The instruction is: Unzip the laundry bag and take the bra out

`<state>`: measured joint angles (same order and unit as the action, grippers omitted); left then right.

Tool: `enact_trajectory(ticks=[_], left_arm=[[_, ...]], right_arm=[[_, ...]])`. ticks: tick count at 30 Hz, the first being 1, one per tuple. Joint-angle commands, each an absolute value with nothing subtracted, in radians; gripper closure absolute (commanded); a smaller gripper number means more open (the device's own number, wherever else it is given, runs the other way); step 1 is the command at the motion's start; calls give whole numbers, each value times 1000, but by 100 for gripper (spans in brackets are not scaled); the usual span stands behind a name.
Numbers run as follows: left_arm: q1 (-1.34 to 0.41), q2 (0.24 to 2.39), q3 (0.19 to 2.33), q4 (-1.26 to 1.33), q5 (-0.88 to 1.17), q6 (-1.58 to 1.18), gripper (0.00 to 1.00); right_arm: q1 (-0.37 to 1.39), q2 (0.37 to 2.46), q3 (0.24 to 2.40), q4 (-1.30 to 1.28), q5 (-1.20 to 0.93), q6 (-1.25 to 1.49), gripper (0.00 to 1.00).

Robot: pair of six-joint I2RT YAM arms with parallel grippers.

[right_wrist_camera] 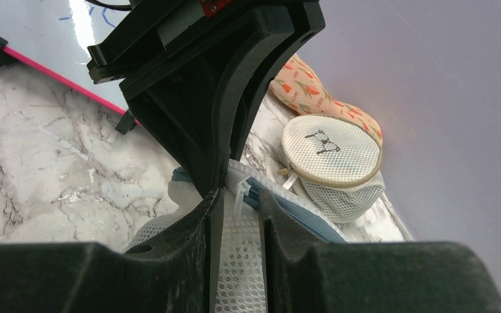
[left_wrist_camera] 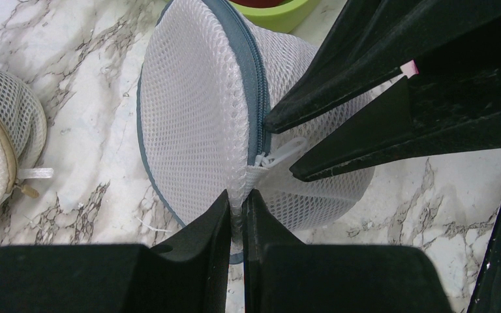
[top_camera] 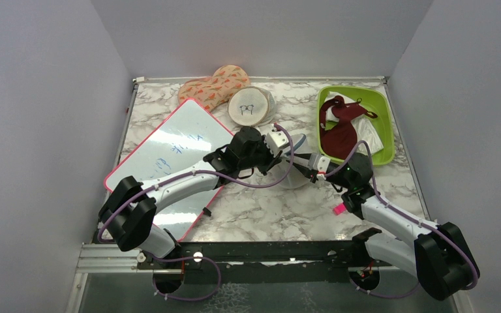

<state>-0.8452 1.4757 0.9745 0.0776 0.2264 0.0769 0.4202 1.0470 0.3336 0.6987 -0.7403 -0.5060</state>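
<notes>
Left jaws: clenched on a fold of white mesh at the rim of the bag (left_wrist_camera: 196, 111), just below the lower end of the zip (left_wrist_camera: 256, 85).

Right jaws: nearly together, set about that same zip end from the opposite side. Mesh and the white pull tab (left_wrist_camera: 282, 151) sit in the narrow gap. Whether they bite cannot be told.

Bag: round, white mesh, grey-blue rim. Tipped up on edge on the marble surface (top_camera: 267, 208), just left of the tray (top_camera: 385, 120) and nearer the arm bases than it, between both jaws.

Zip: grey-blue, shut along the whole stretch in view, with the tab at its lower end.

Tray: lime green, rectangular.

Garment (top_camera: 339, 130): dark red with white parts, lying in the tray.

Pouch (top_camera: 249, 107): round, beige mesh, small black drawing on its face. Left of the tray and apart from it.

Cloth (top_camera: 215, 85): peach with an orange print. Further left of the tray than the pouch, by the back wall.

Whiteboard (top_camera: 169, 150): pink-red edge, faint blue marks. Well left of the tray, partly under the left arm.
</notes>
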Motion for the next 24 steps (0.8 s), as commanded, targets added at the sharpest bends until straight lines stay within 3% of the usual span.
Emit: enact_trajectory(ticks=[1, 13, 20, 24], left_arm=[[-842, 1462, 1010, 82, 273, 58, 100], [-842, 1467, 1011, 83, 291, 51, 100], [-842, 1468, 1011, 81, 288, 56, 100], [-842, 1466, 1011, 73, 258, 73, 100]], right_arm=[[428, 1069, 349, 716, -713, -511, 77], [428, 1121, 335, 793, -692, -475, 81], [429, 1117, 335, 790, -647, -462, 98], [428, 1080, 344, 720, -587, -468, 99]])
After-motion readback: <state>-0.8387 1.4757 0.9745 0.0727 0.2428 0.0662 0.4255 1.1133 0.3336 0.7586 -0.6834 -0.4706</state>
